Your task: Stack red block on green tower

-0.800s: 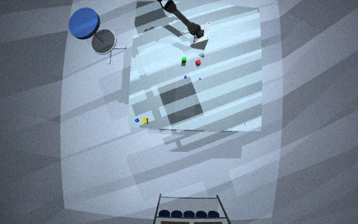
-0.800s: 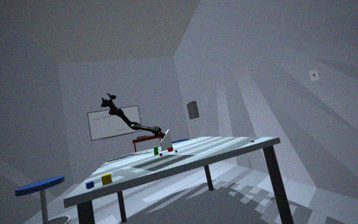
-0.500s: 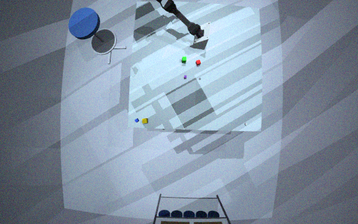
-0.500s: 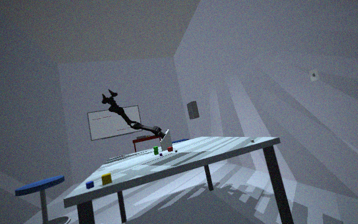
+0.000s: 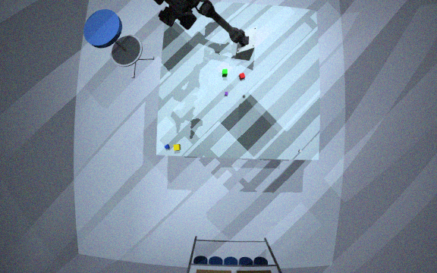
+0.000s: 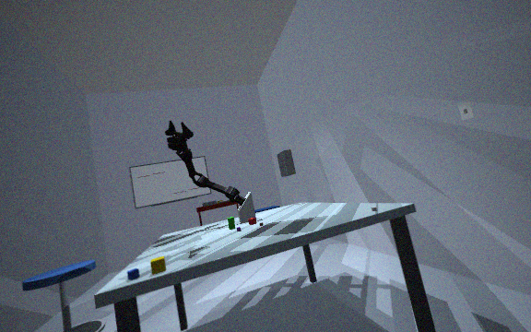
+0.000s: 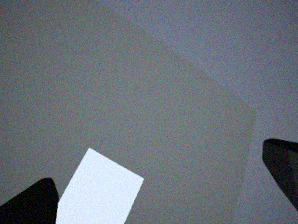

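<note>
Matt red block, matt table

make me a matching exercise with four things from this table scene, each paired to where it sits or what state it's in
Column 1:
1. red block
2. green tower
3. yellow block
4. gripper

Column 2:
A. raised high in the air, fingers apart
B. next to the blue block
C. on the table, not stacked
D. stands beside the red block

Pairs: 1-C, 2-D, 3-B, 4-A

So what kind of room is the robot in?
Probably a classroom or workshop: a white board hangs on the wall, a round blue stool stands beside the big pale table, and small coloured blocks sit on it.
</note>
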Robot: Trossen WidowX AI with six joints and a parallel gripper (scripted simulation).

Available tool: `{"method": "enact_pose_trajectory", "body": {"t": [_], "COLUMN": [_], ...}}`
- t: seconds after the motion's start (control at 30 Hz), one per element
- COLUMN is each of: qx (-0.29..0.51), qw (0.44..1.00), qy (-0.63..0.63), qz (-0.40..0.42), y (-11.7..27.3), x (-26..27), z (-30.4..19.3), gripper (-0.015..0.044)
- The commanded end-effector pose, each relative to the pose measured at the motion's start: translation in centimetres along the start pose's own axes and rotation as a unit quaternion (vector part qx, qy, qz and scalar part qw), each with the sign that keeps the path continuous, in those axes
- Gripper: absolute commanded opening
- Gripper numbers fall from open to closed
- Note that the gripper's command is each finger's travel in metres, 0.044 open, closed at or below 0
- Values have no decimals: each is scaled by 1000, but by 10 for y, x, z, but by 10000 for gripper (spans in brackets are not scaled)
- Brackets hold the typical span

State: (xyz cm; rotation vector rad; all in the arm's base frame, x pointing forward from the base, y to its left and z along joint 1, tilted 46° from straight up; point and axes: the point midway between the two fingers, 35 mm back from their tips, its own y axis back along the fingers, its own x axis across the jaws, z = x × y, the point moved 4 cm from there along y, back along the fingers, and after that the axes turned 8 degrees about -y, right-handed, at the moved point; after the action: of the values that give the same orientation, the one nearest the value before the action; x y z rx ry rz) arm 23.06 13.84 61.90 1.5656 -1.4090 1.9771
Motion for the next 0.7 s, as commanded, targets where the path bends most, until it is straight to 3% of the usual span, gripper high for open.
{"method": "enact_pose_trajectory", "body": {"t": [0.0, 0.33, 0.5, 0.67], "qx": [-38, -88, -77, -33], "qw": [994, 912, 827, 707], "qy": [61, 197, 268, 334], "qz": [-86, -348, -488, -622], "y": [-13, 2, 39, 96], "x": [-64, -234, -316, -387], "z": [20, 66, 86, 103], "gripper": [440, 440, 440, 440]}}
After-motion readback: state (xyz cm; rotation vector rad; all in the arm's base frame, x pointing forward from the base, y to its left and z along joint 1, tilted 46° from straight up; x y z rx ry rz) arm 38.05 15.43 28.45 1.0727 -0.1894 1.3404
